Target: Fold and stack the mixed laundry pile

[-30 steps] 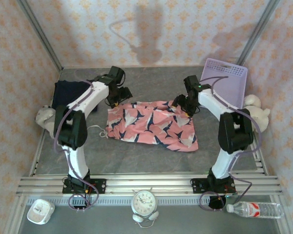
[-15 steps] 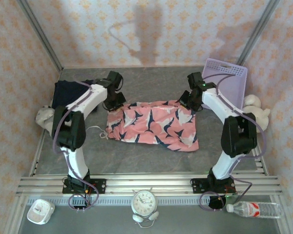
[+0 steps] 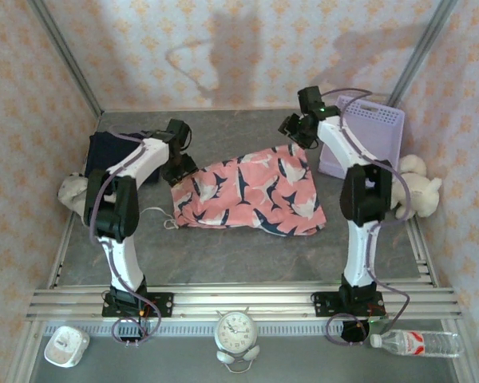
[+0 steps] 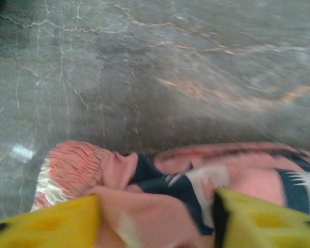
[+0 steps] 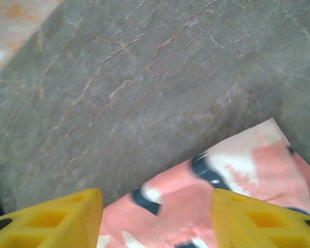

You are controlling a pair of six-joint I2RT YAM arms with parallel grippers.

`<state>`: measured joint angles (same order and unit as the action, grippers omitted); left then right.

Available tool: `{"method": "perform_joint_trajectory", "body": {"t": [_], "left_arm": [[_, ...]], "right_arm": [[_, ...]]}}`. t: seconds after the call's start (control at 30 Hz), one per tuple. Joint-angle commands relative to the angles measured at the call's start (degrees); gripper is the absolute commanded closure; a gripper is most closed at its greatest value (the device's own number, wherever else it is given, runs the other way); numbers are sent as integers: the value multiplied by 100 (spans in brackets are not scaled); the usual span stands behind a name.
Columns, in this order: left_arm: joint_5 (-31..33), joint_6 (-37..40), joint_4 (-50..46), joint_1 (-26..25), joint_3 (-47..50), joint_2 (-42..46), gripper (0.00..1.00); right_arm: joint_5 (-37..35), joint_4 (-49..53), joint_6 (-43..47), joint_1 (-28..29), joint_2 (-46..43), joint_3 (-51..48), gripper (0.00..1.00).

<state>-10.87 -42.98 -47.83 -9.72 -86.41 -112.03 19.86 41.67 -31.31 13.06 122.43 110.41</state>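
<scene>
The salmon-pink shark-print garment [image 3: 251,195] lies spread, slightly rumpled, mid-surface. The dark navy garment [image 3: 110,149] sits bunched at the far left.

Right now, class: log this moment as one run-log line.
stage: spreading | pink garment: flat on table | left fingers: on its corner | right fingers: open above far corner | navy garment: far left

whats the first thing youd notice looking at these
The salmon-pink printed garment grabs the eye, spread across the middle of the grey table. The left gripper and right gripper sit at its far corners, and each wrist view shows pink cloth between yellow fingers. Next come the lavender basket at the far right and the dark navy garment at the far left.
</scene>
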Motion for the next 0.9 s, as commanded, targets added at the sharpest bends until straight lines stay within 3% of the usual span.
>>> {"method": "perform_joint_trajectory", "body": {"t": [0.0,0.2,0.4,0.5,0.7,0.87], "left_arm": [[272,162,-450,4,-428,49,20],[290,428,-630,-42,-298,773,21],[242,492,-725,-33,595,1517,17],[175,535,-589,41,1090,1847,0],[-478,858,286,177,2037,2115,1],[-771,1095,860,177,2541,1877,8]], "right_arm": [[-138,307,161,25,-269,-43,31],[-29,-75,-71,99,-1756,-1826,29],[37,-116,-385,736,-2649,-3091,31],[-18,-158,-419,1127,-2647,-3195,33],[-78,-115,-344,1766,-2032,-2718,36],[-96,-198,-478,1922,-1739,-2504,37]]}}
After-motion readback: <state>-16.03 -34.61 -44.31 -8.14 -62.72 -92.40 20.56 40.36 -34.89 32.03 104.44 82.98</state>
